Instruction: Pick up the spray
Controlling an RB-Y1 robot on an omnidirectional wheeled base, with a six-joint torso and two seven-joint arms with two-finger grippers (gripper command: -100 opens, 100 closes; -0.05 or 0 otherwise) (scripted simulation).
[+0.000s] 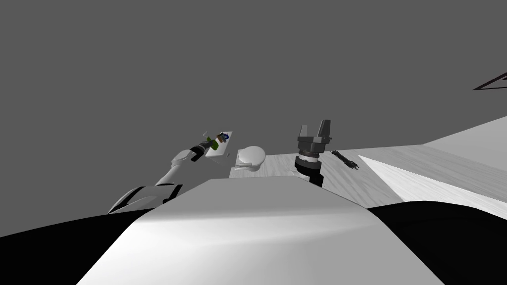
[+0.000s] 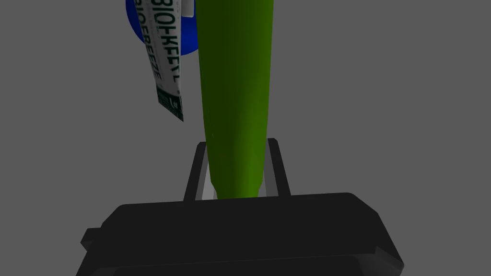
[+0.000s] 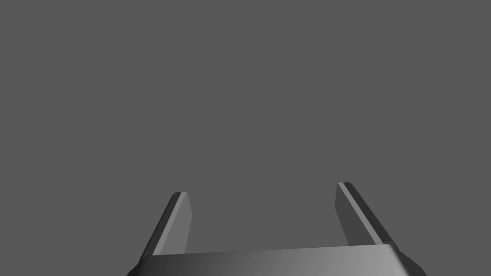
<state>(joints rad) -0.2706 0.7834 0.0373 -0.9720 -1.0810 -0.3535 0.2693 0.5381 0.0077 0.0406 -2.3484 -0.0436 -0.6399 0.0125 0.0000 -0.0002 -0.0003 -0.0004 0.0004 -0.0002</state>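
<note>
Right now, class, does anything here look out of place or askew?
One thing: a dark slim object lies loose on the pale floor, right of the open right gripper. Nothing else stands out; the left gripper holds the green spray bottle between its fingers.

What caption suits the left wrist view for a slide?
Left gripper shut on a tall green bottle, a white lettered tube and blue round object beyond.

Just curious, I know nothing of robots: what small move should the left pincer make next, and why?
Probably lift slowly: the left pincer is shut on the green bottle, and a lettered white tube shows close beside it.
</note>
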